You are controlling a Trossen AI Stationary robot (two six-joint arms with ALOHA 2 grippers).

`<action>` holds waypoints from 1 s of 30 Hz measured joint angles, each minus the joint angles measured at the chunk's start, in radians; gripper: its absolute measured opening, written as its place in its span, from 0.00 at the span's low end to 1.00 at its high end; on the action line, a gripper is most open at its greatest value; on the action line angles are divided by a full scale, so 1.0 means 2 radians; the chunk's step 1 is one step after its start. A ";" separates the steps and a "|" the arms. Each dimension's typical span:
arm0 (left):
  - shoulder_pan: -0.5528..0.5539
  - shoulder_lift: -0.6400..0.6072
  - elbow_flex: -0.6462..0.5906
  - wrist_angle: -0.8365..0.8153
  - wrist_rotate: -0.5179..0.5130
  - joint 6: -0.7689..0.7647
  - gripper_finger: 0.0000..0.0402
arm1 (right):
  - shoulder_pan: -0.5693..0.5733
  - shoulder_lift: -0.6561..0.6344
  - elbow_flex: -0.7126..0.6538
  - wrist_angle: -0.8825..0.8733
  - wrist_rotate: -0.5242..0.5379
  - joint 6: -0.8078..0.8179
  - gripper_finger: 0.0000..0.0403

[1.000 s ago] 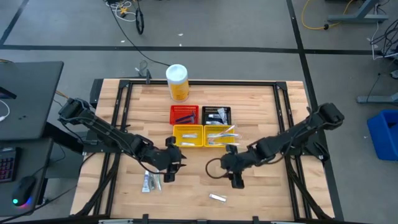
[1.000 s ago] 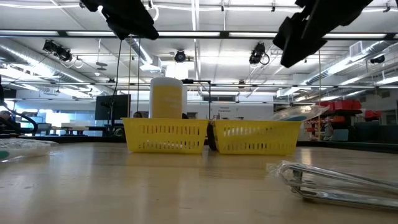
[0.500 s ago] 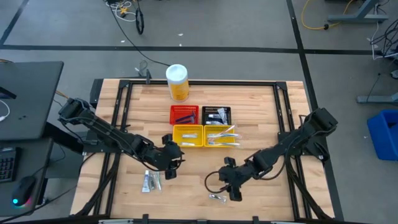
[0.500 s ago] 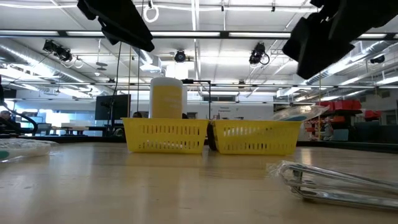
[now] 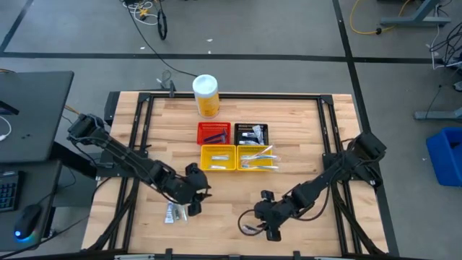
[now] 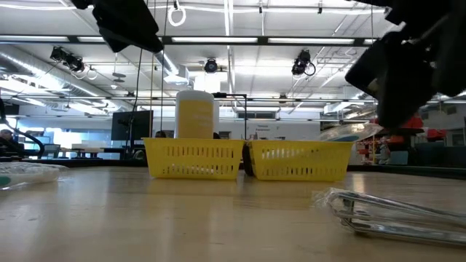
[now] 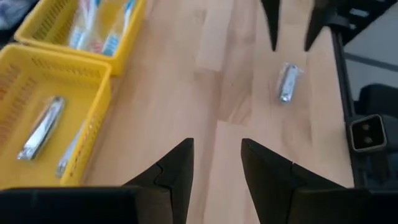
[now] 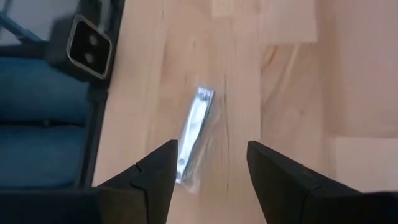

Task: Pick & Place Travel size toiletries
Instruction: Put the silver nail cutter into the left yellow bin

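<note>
A small silver toiletry in a clear wrapper [image 8: 194, 134] lies flat on the wood near the table's near edge [image 5: 250, 230]. My right gripper [image 8: 211, 163] hovers open just above it, one finger on each side, touching nothing. Two more wrapped silver items [image 5: 173, 211] lie flat by the left side. My left gripper [image 5: 193, 198] is open beside them, over bare wood [image 7: 216, 152]. Two yellow baskets [image 5: 218, 157] [image 5: 256, 157] hold silver packets [image 7: 42, 127] and toothbrushes [image 7: 99, 25].
A red basket [image 5: 214, 133] and a black basket [image 5: 250, 133] stand behind the yellow ones. The tall yellow canister with a white lid [image 5: 206, 95] is at the far edge. A dark frame rail [image 8: 87, 43] runs along the near edge by the right gripper.
My right gripper has moved toward the table's near edge and down, and now stands over the wrapped silver item. My left gripper has shifted a little toward the near edge, closer to the two wrapped items. No item has moved.
</note>
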 joint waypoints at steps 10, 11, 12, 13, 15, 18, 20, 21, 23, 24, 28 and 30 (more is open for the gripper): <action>-0.027 0.000 0.000 -0.003 -0.042 -0.013 0.36 | 0.029 0.039 0.000 0.031 0.051 -0.005 0.52; -0.029 0.000 0.000 -0.003 -0.047 -0.013 0.36 | 0.033 0.045 0.000 0.038 0.059 -0.007 0.52; -0.030 0.000 0.000 -0.002 -0.051 -0.013 0.36 | 0.038 0.051 0.000 0.040 0.067 -0.008 0.51; -0.032 0.000 0.000 -0.001 -0.055 -0.016 0.36 | 0.043 0.057 0.000 0.045 0.075 -0.009 0.50; -0.037 0.000 0.000 0.000 -0.060 -0.020 0.36 | 0.054 0.072 0.000 0.058 0.093 -0.003 0.50; -0.043 0.000 0.000 0.001 -0.062 -0.020 0.36 | 0.067 0.095 0.000 0.097 0.119 0.006 0.49; -0.047 0.000 0.000 0.002 -0.065 -0.021 0.36 | 0.071 0.109 0.000 0.122 0.124 0.006 0.49; -0.050 0.000 0.000 0.002 -0.068 -0.021 0.36 | 0.074 0.115 0.000 0.132 0.130 0.006 0.49; -0.053 0.000 0.000 0.004 -0.076 -0.021 0.36 | 0.076 0.119 0.000 0.136 0.139 0.008 0.49; -0.055 0.000 0.000 0.006 -0.078 -0.021 0.36 | 0.076 0.119 0.000 0.136 0.139 0.013 0.48; -0.059 0.000 0.000 0.015 -0.088 -0.019 0.36 | 0.073 0.119 0.000 0.132 0.140 0.021 0.45; -0.059 0.000 0.000 0.022 -0.088 -0.015 0.36 | 0.068 0.118 0.001 0.129 0.130 0.021 0.42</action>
